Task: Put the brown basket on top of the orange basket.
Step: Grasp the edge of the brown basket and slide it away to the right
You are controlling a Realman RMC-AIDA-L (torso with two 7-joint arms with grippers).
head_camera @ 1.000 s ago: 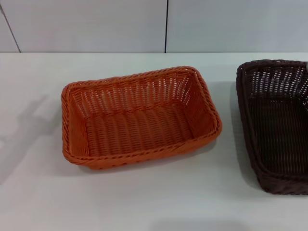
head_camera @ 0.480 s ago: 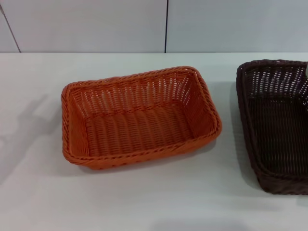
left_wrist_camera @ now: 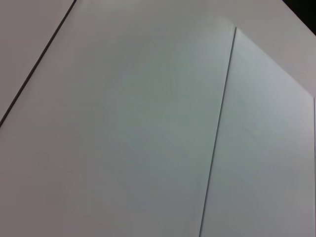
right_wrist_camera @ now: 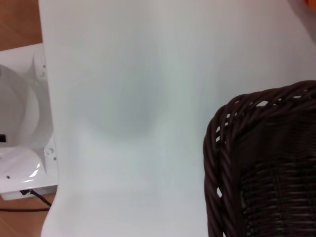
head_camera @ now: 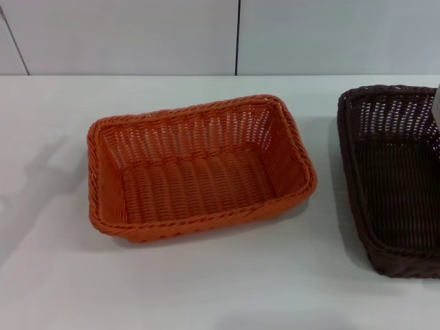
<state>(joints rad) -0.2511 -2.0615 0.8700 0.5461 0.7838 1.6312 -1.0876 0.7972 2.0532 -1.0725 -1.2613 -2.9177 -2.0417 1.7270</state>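
Note:
The orange basket [head_camera: 199,168] stands upright and empty in the middle of the white table [head_camera: 206,289]. The brown basket [head_camera: 395,179] stands upright and empty to its right, apart from it and partly cut off by the picture's edge. One corner of the brown basket [right_wrist_camera: 261,168] also shows in the right wrist view. A grey sliver of my right gripper [head_camera: 436,103] shows at the right edge of the head view, over the brown basket's far right part. My left gripper is out of view.
A white panelled wall [head_camera: 137,34] runs behind the table. The right wrist view shows the table's edge, a white robot base [right_wrist_camera: 19,128] and wooden floor beyond it. The left wrist view shows only white panels [left_wrist_camera: 148,123].
The grey sliver of my right gripper has come further into the head view at the right edge, over the brown basket. Both baskets have stayed in place.

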